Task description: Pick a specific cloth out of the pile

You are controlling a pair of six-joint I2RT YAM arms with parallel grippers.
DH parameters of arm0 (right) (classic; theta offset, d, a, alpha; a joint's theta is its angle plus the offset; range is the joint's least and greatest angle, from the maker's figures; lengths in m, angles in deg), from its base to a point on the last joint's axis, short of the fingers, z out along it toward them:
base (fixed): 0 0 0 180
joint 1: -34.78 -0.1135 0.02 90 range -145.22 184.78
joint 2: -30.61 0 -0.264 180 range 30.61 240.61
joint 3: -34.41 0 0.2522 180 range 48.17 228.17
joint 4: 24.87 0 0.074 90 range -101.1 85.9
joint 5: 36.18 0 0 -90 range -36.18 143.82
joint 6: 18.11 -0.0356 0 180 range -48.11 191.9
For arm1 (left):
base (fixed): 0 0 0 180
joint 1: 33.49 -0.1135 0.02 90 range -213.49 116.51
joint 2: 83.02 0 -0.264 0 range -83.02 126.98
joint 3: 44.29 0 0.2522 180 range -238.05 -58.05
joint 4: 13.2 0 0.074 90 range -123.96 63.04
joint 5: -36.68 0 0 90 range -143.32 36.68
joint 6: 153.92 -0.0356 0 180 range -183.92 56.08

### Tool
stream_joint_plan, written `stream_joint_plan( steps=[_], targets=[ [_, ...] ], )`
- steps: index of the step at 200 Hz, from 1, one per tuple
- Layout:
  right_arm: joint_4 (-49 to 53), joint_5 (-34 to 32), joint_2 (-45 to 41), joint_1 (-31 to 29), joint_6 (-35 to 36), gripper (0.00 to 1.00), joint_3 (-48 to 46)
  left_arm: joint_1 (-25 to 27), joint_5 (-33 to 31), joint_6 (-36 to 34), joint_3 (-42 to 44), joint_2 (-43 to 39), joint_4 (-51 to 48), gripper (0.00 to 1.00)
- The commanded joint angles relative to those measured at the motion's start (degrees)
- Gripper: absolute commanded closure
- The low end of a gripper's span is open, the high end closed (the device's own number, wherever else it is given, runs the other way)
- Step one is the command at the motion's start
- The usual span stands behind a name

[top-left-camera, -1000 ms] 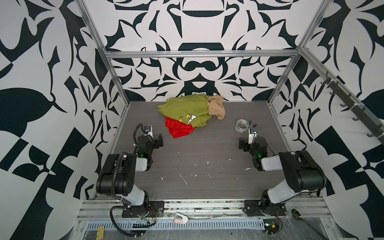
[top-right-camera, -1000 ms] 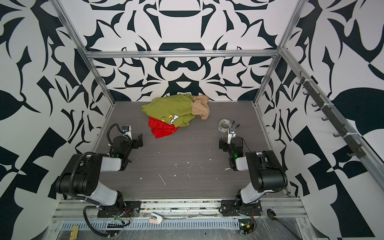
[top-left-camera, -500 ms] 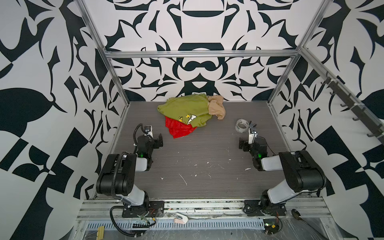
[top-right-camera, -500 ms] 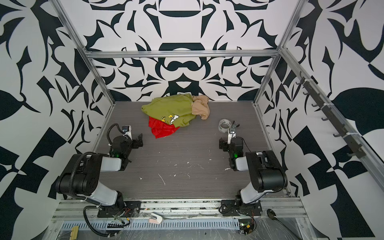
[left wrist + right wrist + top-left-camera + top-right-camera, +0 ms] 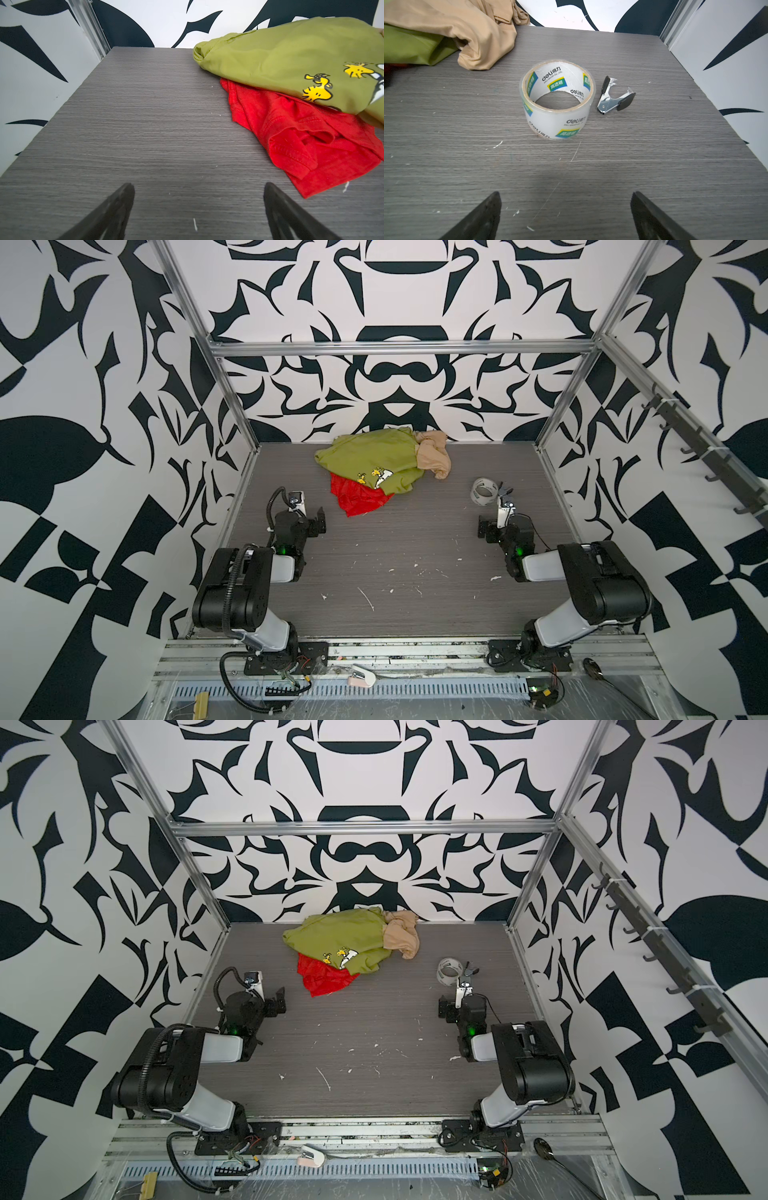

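Note:
The pile lies at the back middle of the table in both top views. The bright red cloth (image 5: 357,499) (image 5: 326,979) sticks out from under an olive-green shirt (image 5: 370,454) (image 5: 336,932) with a cartoon print. A beige cloth (image 5: 434,456) lies at the shirt's right end. In the left wrist view the red cloth (image 5: 307,141) is crumpled on the table just ahead and to one side of my open left gripper (image 5: 198,187) (image 5: 309,519). My right gripper (image 5: 564,195) (image 5: 496,526) is open and empty, low over the table on the right, apart from the pile.
A roll of clear tape (image 5: 557,104) (image 5: 484,490) stands just ahead of the right gripper, with a staple remover (image 5: 614,95) (image 5: 505,490) beside it. Patterned walls and metal posts enclose the grey table (image 5: 395,556).

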Motion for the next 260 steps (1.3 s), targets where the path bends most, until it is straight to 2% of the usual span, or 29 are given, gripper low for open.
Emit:
stream_joint_plan(
  steps=[1,123,148,182,231,260],
  targets=[
    [-1.38,-0.37,-0.79,0.25,-0.49,0.01,1.35,-0.22,0.28,-0.06,0.2,0.46,0.77,0.01],
    [-2.11,-0.45,-1.08,0.38,-0.45,0.01,0.73,-0.22,0.55,-0.15,0.6,0.09,1.03,0.01],
    [-2.38,-0.63,-1.21,0.35,-0.42,0.01,0.47,-0.22,-3.37,1.57,1.22,-1.96,0.73,0.01],
    [-1.82,-1.0,-2.19,0.23,-1.13,0.01,0.54,0.09,-4.69,1.44,-1.31,-8.54,-9.72,0.01],
    [3.42,-1.24,-9.16,0.14,-0.95,0.04,0.51,0.74,-5.43,1.68,-3.61,-13.97,-15.83,0.01],
    [9.68,-2.88,-14.58,-1.03,-0.32,0.04,1.88,0.88,-3.65,5.05,-5.61,-17.76,-17.99,0.01]
  ],
)
